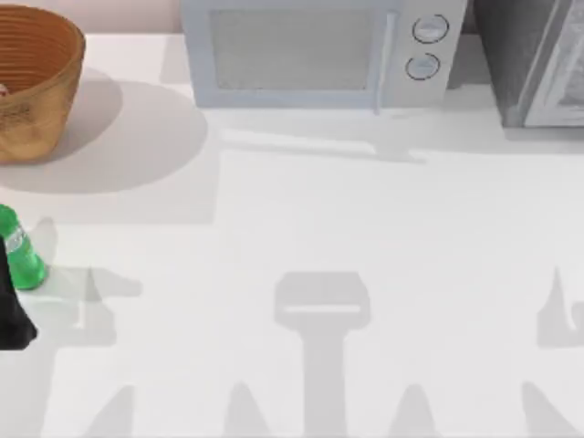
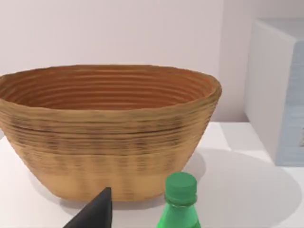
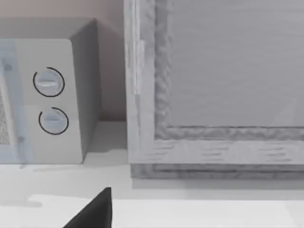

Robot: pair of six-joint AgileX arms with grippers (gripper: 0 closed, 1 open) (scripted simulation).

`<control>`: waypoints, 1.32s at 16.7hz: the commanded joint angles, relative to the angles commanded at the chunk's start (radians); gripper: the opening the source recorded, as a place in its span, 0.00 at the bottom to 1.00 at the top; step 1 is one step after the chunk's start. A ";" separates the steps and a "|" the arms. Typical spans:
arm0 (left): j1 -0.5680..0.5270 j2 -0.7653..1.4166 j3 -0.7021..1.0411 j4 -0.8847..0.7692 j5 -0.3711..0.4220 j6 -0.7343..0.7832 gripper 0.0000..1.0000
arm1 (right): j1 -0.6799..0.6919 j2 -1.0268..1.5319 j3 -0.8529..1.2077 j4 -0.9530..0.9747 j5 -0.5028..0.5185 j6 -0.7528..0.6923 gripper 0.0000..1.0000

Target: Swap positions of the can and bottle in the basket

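Found bottle upright, outside basket, just beside left gripper. Could not tell whether gripped or merely near. Saw basket farther ahead, beyond bottle. Could not make out can for certain. Judged two risks: tipping or slipping bottle if grip sat off-centre, and clipping basket's rim if carried low. Left right gripper parked facing grey cabinet, state untellable.

Simulated kitchen: a white worktop carried a microwave with two dials along its back edge, against a plain wall.
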 joint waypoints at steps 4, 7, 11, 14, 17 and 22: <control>0.006 0.026 0.026 -0.012 0.000 0.002 1.00 | 0.000 0.000 0.000 0.000 0.000 0.000 1.00; 0.027 0.137 0.133 -0.066 0.005 0.008 1.00 | 0.000 0.000 0.000 0.000 0.000 0.000 1.00; 0.069 0.399 0.379 -0.200 0.026 0.020 1.00 | 0.000 0.000 0.000 0.000 0.000 0.000 1.00; 0.105 0.662 0.618 -0.338 0.052 0.031 1.00 | 0.000 0.000 0.000 0.000 0.000 0.000 1.00; 0.140 0.966 0.886 -0.498 0.086 0.046 1.00 | 0.000 0.000 0.000 0.000 0.000 0.000 1.00; 0.191 1.508 1.363 -0.775 0.157 0.081 1.00 | 0.000 0.000 0.000 0.000 0.000 0.000 1.00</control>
